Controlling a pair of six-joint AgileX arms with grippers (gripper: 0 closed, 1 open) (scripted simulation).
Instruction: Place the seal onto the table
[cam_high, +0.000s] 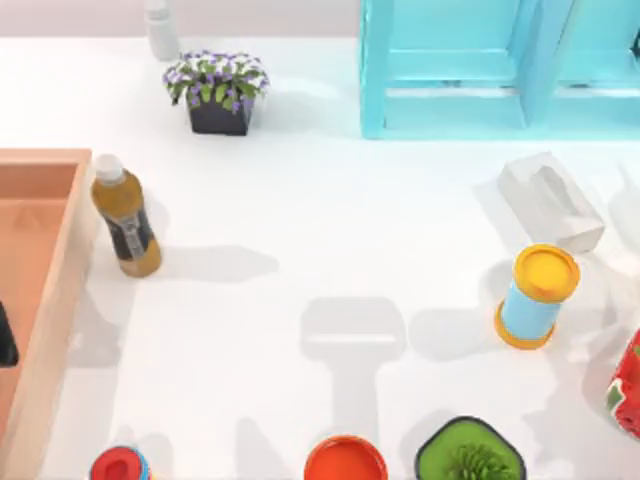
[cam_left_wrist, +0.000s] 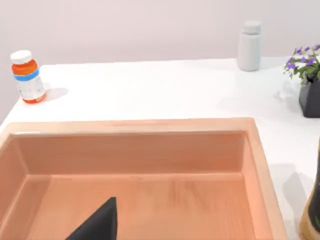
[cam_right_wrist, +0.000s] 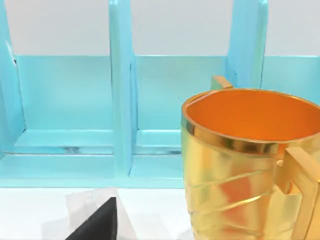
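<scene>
**Left tool over tray; seal position unconfirmed**
Left tool (cam_left_wrist: 98, 226) is hanging over the light-brown wooden tray (cam_left_wrist: 150, 126) on the white table (cam_high: 300, 220). Right tool (cam_right_wrist: 98, 225) is facing a gold metal mug (cam_right_wrist: 235, 175). Neither tool's state can be told. The dark shape (cam_high: 5, 346) over the tray is the left tool's own finger.

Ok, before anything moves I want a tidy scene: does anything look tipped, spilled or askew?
Nothing spilled or tipped: the brown bottle and yellow-lidded can stand upright. Only the tissue box sits skewed to the blue shelf.
</scene>
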